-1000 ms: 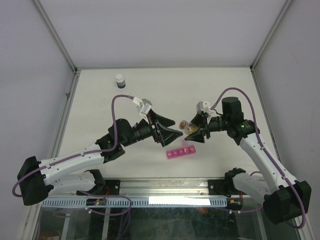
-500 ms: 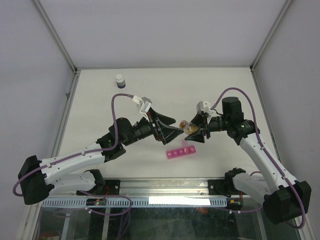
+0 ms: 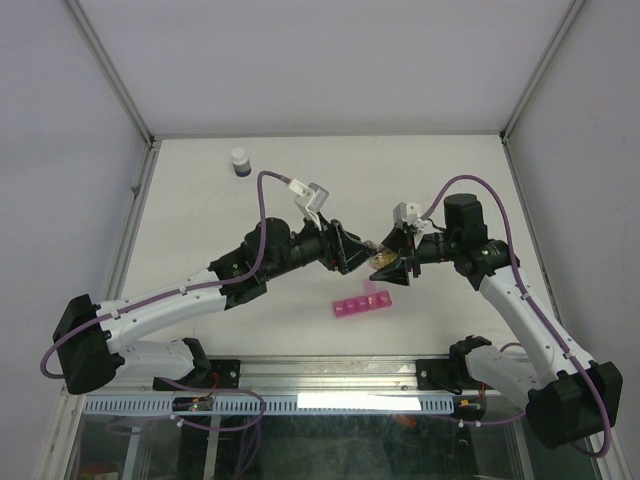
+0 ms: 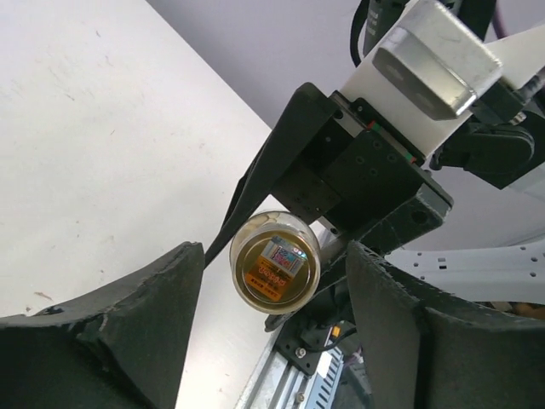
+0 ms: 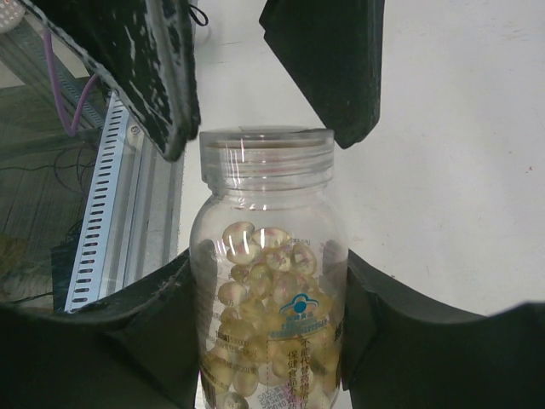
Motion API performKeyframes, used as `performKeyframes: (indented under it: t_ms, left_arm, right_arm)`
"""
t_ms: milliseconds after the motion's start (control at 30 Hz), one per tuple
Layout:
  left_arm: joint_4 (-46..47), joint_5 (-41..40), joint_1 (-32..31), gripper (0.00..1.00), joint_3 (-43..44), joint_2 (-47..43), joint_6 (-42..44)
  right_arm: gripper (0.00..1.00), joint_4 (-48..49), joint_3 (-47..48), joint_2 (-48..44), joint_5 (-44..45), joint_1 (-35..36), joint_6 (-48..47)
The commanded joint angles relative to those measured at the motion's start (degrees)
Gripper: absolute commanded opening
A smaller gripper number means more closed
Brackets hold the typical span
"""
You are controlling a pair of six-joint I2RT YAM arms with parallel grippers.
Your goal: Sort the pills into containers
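Containers: the pink pill-box strip lies flat on the white table. It is close to the near edge, between the two arms and nearer the right one. Neither gripper touches it, and both hang above and just beyond it.

Right gripper: the right gripper reaches in from the right, its fingers clamped on the sides of a small vial held off the table. In the right wrist view, the black pads press against the glass on both flanks.

Vial: the vial is clear, amber-tinted glass packed with yellow softgel capsules, and it carries a printed label low on the body. Its wide screw cap points away from the right wrist, toward the left arm.

Left gripper: the left gripper comes in from the left, facing the capped end. Its fingers are spread wider than the vial's round end, which sits in the gap between them. In the right wrist view, the two dark fingertips flank the cap. Whether either one touches it cannot be told.

Far left: a small dark bottle with a white cap stands upright near the back-left corner, well apart from everything else.
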Motion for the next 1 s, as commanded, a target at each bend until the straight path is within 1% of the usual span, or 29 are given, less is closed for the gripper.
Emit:
performKeyframes:
  t_ms: [0,100,267,367,400,433,533,600,633,700,733,767,833,867,933,967]
  left_arm:
    - [-1.1,1.9,0.1,0.64,3.5,1.2,0.1]
    - [-1.4,3.0,0.0,0.56,3.9,1.8,0.2]
    - [-2.6,5.2,-0.1,0.36,4.4,2.6,1.1]
    - [-2.9,9.2,0.0,0.33,4.5,3.0,4.7]
    - [-2.8,11.9,0.1,0.33,4.3,3.0,8.7]
    - [-2.3,16.9,0.2,0.33,4.0,3.1,12.7]
    - [-2.4,27.8,1.4,0.34,3.2,3.5,24.7]
    - [-5.1,34.0,2.3,0.34,3.5,3.9,34.5]
    - [-6.7,35.7,2.5,0.35,3.7,4.2,39.6]
    - [-10.3,40.4,3.3,0.39,4.6,4.7,49.3]
    - [-11.0,41.8,3.9,0.42,5.1,4.9,52.3]
    - [-10.9,42.0,4.7,0.48,5.7,5.2,53.8]
    - [-10.0,41.8,6.2,0.63,7.4,5.9,53.8]
    - [-7.8,39.8,6.4,0.72,7.7,5.8,52.3]
    - [1.2,33.5,6.6,0.91,5.2,4.1,46.3]
    - [6.0,31.5,6.8,0.98,3.1,2.8,44.3]
  right_arm:
    - [0.00,1.9,3.0,-1.2,-2.0,-0.3,-1.1]
    - [0.00,1.9,3.0,-1.2,-1.8,-0.3,-1.1]
    - [0.00,1.9,3.0,-1.3,-1.8,-0.3,-1.1]
    - [0.00,1.8,3.0,-1.4,-1.9,-0.4,-1.1]
    - [0.00,1.8,3.0,-1.4,-2.0,-0.4,-1.0]
    - [0.00,1.8,3.0,-1.4,-2.0,-0.4,-1.0]
    - [0.00,1.8,3.0,-1.5,-2.2,-0.4,-1.0]
    - [0.00,1.8,3.0,-1.5,-2.2,-0.4,-1.0]
    - [0.00,1.9,3.0,-1.5,-2.2,-0.4,-1.0]
    - [0.00,1.9,3.0,-1.5,-2.1,-0.4,-1.0]
    - [0.00,1.9,3.0,-1.6,-2.1,-0.4,-1.0]
    - [0.00,1.9,3.0,-1.5,-2.1,-0.5,-1.0]
    - [0.00,1.9,3.0,-1.5,-2.2,-0.5,-1.0]
    - [0.00,1.9,3.0,-1.5,-2.1,-0.5,-1.0]
    - [0.00,1.9,3.0,-1.5,-2.1,-0.5,-1.0]
    - [0.00,1.8,3.0,-1.5,-2.1,-0.5,-1.0]
